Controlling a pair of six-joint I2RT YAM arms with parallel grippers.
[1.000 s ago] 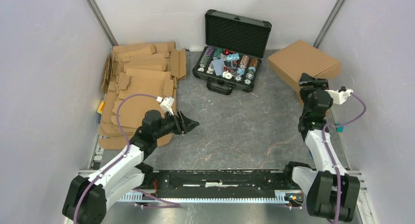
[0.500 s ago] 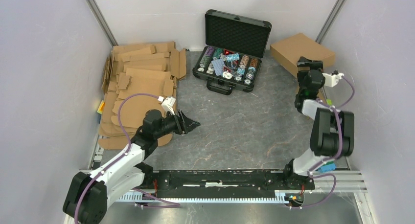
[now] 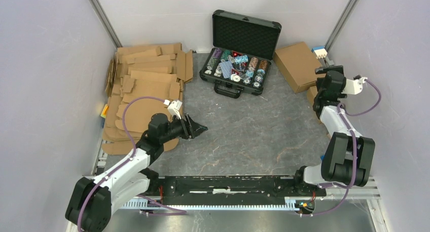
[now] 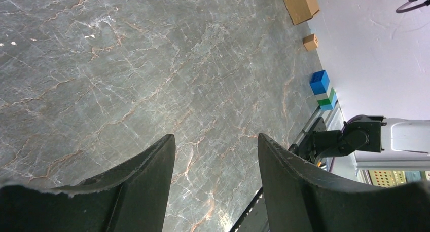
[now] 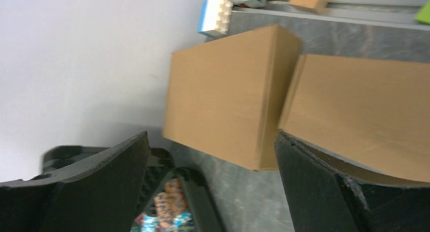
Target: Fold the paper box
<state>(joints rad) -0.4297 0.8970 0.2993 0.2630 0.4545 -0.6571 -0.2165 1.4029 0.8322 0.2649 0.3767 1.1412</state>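
Note:
The paper box [image 3: 296, 65], folded shut and plain brown, lies at the back right beside the black case; it also fills the middle of the right wrist view [image 5: 228, 95]. My right gripper [image 3: 325, 70] hovers just right of it, open [image 5: 212, 136], with nothing between its fingers. A second brown box [image 5: 365, 115] lies under that gripper's right finger, partly hidden by the arm from above [image 3: 310, 96]. My left gripper [image 3: 202, 126] hangs open [image 4: 215, 137] over bare table near the left-hand cardboard stack.
A pile of flat cardboard sheets [image 3: 147, 85] covers the left side. The open black case [image 3: 238, 65] of chips stands at the back centre. A blue-and-white block [image 3: 318, 50] sits in the back right corner. Walls close in on both sides.
My right arm reached back along the right wall and its jaws widened, letting the box go. The box now lies farther left, uncovering the blue-and-white block. The left arm stayed put.

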